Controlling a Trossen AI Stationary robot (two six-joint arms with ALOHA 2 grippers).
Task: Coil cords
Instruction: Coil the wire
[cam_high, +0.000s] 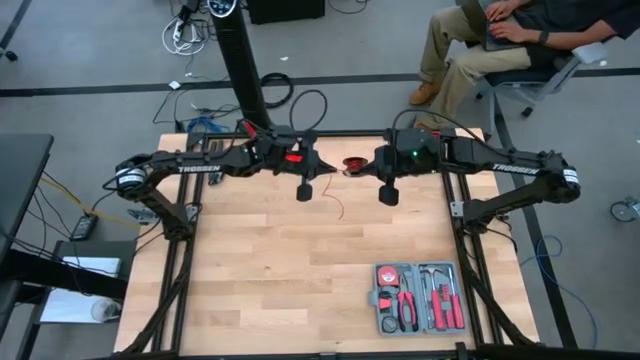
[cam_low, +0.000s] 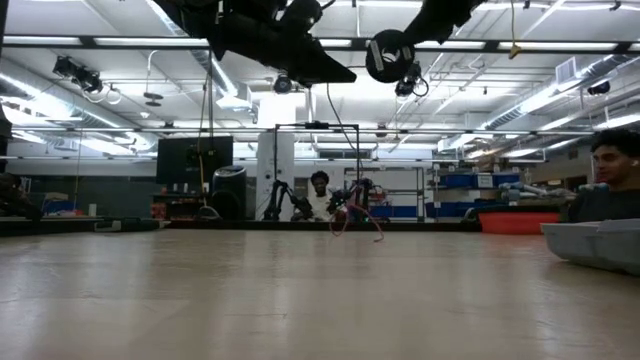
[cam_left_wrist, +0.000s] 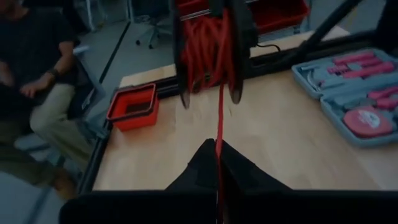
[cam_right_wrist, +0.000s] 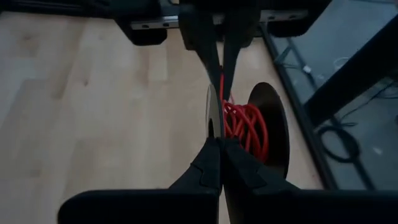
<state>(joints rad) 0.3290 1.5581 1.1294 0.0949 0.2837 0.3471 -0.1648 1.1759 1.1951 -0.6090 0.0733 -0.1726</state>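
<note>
- High view: we see both arms stretched inward at the table's far edge, the red cord on its spool between them, well apart from the grey tool case.
- Low view: both arms hang above the table; the cord dangles beyond.
- Left wrist view: the left gripper is clenched on the cord's strand, facing the spool.
- Right wrist view: the right gripper is clamped on the spool's flange.

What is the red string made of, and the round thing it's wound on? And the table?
The red cord looks like thin, smooth plastic-coated wire or string; it bends easily into loops. The spool seems dark, matte plastic, though that is hard to tell. The table looks like pale wood, with plank lines and grain.
</note>
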